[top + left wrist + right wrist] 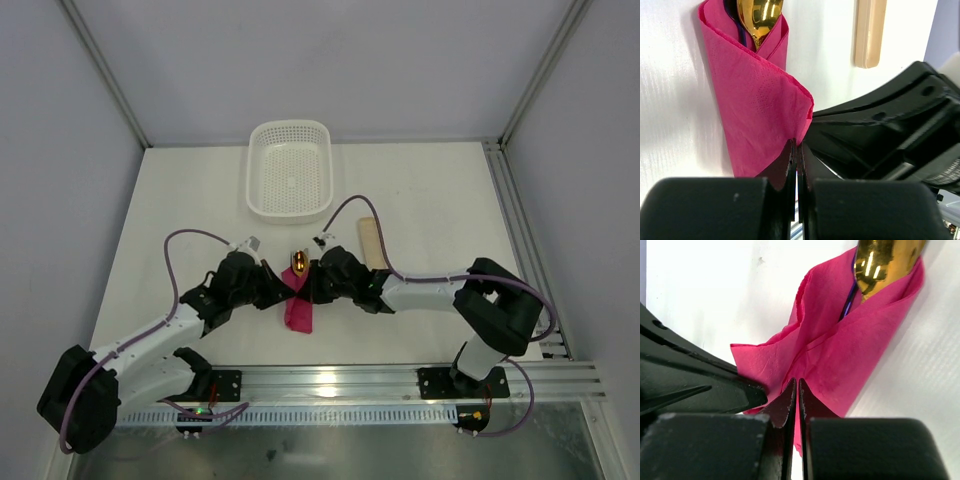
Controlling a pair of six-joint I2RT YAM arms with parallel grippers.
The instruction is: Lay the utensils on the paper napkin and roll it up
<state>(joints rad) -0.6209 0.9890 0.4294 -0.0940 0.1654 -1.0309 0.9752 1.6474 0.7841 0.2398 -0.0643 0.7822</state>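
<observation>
The magenta paper napkin (297, 312) lies at the table's middle, folded into a narrow wrap around the utensils. A gold spoon head (298, 263) sticks out of its far end, and a darker piece (741, 31) shows beside it inside the fold. My left gripper (284, 286) and right gripper (312, 285) meet over the wrap from either side. Both are shut. The left gripper (796, 143) has its tips at the napkin (755, 105) edge. The right gripper (797, 381) has its tips resting on the napkin (850, 360), below the spoon head (880, 262). Only the left one visibly pinches paper.
A white perforated basket (252, 185) stands at the back centre. A pale beige flat strip (372, 243) lies right of the wrap, also seen as the beige strip (869, 32). The two gripper bodies sit very close together over the napkin.
</observation>
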